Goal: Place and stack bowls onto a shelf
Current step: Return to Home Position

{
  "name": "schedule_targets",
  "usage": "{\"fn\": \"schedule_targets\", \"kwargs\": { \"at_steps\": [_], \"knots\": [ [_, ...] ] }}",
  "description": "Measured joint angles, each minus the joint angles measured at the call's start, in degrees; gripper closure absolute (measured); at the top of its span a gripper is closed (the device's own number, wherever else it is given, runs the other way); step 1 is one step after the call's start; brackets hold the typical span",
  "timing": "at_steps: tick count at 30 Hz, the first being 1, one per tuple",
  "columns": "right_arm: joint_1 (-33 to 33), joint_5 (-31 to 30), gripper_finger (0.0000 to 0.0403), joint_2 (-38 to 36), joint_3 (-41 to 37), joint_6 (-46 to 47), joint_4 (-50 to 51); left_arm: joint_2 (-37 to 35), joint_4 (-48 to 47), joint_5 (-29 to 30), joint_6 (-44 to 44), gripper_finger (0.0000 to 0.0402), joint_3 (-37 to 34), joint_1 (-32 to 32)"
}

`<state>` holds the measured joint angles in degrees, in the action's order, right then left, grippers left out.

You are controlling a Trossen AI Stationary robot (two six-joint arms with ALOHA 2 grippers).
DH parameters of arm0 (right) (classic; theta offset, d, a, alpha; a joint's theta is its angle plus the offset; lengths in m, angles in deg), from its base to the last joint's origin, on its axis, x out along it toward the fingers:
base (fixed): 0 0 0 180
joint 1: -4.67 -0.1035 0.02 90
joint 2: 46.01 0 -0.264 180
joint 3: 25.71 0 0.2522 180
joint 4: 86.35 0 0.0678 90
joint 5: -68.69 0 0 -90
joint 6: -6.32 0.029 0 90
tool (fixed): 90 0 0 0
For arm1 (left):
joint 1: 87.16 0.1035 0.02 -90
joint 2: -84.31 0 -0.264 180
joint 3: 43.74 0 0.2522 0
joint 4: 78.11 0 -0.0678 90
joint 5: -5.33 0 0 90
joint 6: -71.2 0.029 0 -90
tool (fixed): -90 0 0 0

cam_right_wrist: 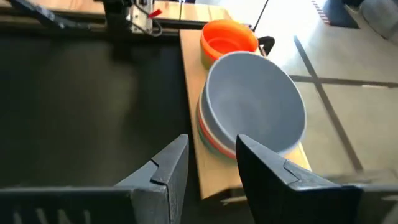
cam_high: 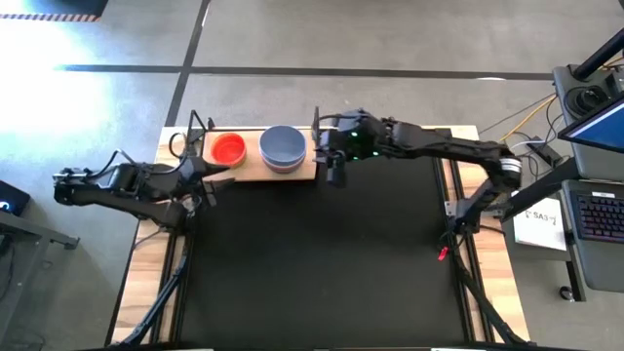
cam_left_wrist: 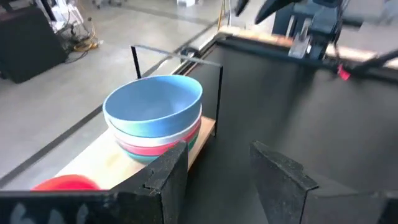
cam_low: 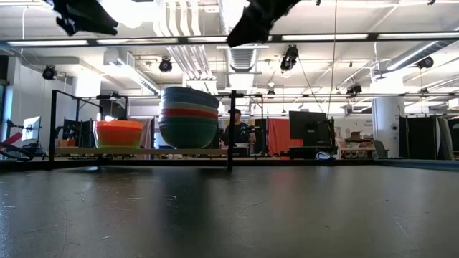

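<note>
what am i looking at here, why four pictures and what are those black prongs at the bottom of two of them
These are four cameras catching one moment of a two-armed table robot. One camera looks straight down, one sits at table height, and one rides on each wrist. The dark prongs in the two wrist pictures are that arm's own fingers. At the edge of the black mat stands a pale wooden shelf. On it is a stack of bowls with a grey-blue bowl on top, and beside the stack an orange-red bowl. The left gripper and the right gripper hang near the shelf's two ends, both open and holding nothing. The low picture also shows a person far back in the room.
</note>
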<state>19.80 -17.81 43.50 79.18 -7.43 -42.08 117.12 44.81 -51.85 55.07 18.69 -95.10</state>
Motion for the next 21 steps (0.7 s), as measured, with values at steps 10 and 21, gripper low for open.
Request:
{"fn": "schedule_targets", "kwargs": {
  "at_steps": [10,21],
  "knots": [
    [0.01,-2.54,0.0277,-14.61,-16.64,8.32,-4.05,-15.29,18.76,-3.95,1.4,0.0247,-18.56,0.0],
    [0.01,-3.64,0.0278,-28.05,-41.86,15.04,-23.07,-23.14,33.33,-5.33,5.64,0.0247,-31.3,0.0]
  ]
}}
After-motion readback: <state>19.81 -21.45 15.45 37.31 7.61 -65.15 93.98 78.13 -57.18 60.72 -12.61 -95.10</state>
